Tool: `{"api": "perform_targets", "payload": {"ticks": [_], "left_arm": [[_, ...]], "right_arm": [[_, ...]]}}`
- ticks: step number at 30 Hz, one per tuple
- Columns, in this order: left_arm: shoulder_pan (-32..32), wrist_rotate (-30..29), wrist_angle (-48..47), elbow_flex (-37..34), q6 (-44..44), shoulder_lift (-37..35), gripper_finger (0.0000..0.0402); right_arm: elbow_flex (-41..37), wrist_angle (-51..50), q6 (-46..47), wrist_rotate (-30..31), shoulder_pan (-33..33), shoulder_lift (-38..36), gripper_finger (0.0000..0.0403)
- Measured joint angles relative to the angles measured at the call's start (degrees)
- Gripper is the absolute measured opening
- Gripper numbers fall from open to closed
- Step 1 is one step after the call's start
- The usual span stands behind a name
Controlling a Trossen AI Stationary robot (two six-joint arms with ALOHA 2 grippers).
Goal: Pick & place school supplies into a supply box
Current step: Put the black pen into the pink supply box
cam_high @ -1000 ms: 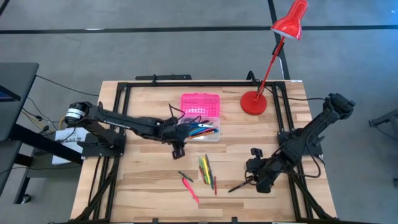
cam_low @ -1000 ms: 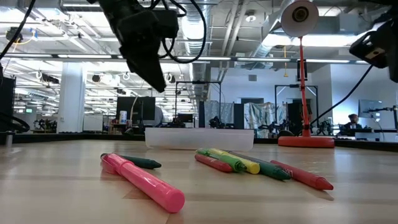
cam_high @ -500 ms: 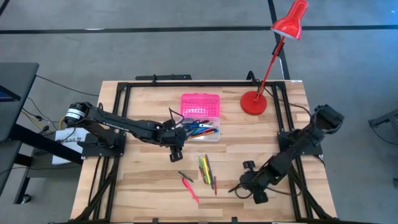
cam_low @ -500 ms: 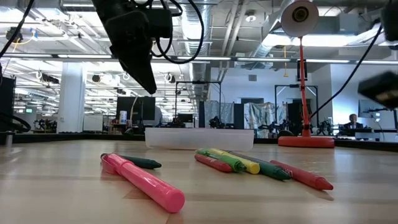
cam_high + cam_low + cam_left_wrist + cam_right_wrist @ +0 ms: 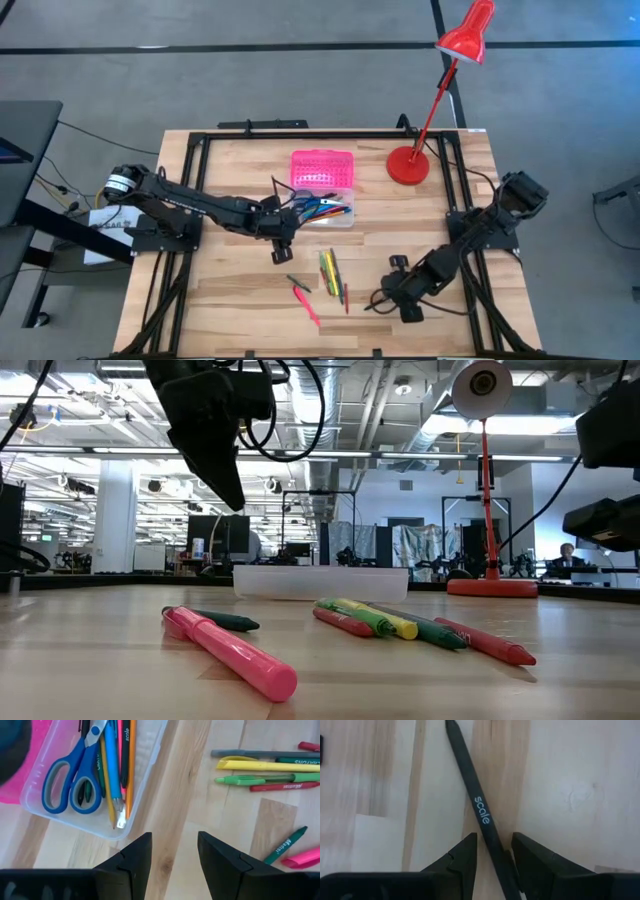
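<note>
High view: at left of centre the left hand [image 5: 281,252] hangs over bare desk [image 5: 230,280] just below the box [image 5: 323,196], whose pink lid lies open toward the top of the frame. Its fingers stand apart with nothing between them. The left wrist view adds what the overhead shot cannot resolve: blue-handled scissors [image 5: 75,775], a blue pen [image 5: 113,762], a black pen [image 5: 125,750] and an orange pencil [image 5: 131,780] lie side by side inside the clear tray, all lengthwise along it.

Below the box, in the middle of the frame, loose pens [image 5: 331,272] lie nearly parallel, long axes running up and down the picture, with a pink marker [image 5: 306,303] slanting toward the lower right. The low view shows that marker [image 5: 232,653] nearest the camera, pointing toward it, a dark green pen [image 5: 222,621] behind, and a fan of red, green and yellow pens [image 5: 400,624].

At lower right the right hand [image 5: 392,296] is down at a black pen [image 5: 378,301]. The right wrist view shows this pen [image 5: 479,810], printed "scale", running diagonally between the spread fingers [image 5: 462,857], not clamped.

A red lamp [image 5: 408,165] stands at upper right.
</note>
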Motion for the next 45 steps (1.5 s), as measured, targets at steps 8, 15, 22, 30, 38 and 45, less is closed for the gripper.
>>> {"api": "perform_targets", "payload": {"ticks": [8, 15, 22, 30, 38, 45], "left_arm": [[-1.5, -0.8, -0.3, 0.0, -1.6, 0.0, 0.0155], [-2.8, -2.8, -1.9, 0.0, -3.4, 0.0, 0.0155], [-4.5, -4.8, -4.2, -0.2, -5.0, 0.0, 0.0155], [-5.5, -5.5, -4.2, -2.1, -8.0, 0.0, 0.0155], [-6.8, -5.6, -4.1, -3.9, -10.3, 0.0, 0.0155], [-7.7, -5.6, -3.8, -4.6, -11.3, 0.0, 0.0155]], "right_arm": [[0.0, -0.6, 0.0, 0.3, -0.4, -0.1, 0.0102], [0.5, -2.1, 5.0, 0.3, -1.0, 2.8, 0.0067], [0.5, -2.8, 12.2, 3.2, -1.0, 2.6, 0.0019], [0.1, -7.2, 19.2, 7.5, -1.4, 0.7, 0.0017], [1.5, -9.8, 20.5, 8.9, -1.7, 0.4, 0.0011], [5.1, -15.9, 16.2, 11.0, -4.5, 0.4, 0.0015]]}}
